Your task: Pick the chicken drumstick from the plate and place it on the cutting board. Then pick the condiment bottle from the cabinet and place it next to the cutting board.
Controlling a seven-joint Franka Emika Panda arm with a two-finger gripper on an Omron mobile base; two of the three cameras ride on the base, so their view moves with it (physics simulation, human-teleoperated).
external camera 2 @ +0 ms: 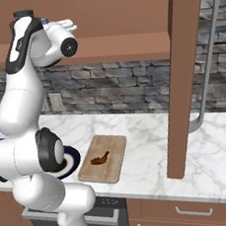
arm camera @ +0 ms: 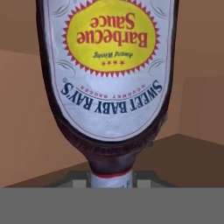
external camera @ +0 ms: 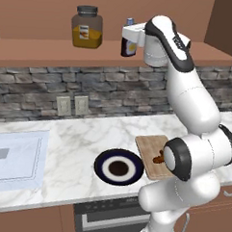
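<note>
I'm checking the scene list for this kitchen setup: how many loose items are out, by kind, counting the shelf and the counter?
Bottles: 1, the condiment bottle on the cabinet
Jars: 1, the orange-filled jar on the same shelf
Plates: 1, the plate
Boards: 1, the cutting board
Food: 1, the chicken drumstick on the board
Total: 5

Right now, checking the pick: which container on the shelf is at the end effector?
The slim dark sauce bottle with the blue cap, not the wide orange-filled jar to its left.

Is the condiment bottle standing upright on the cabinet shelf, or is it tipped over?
Upright. In the left base view the condiment bottle stands on the cabinet with its blue cap on top.
</note>
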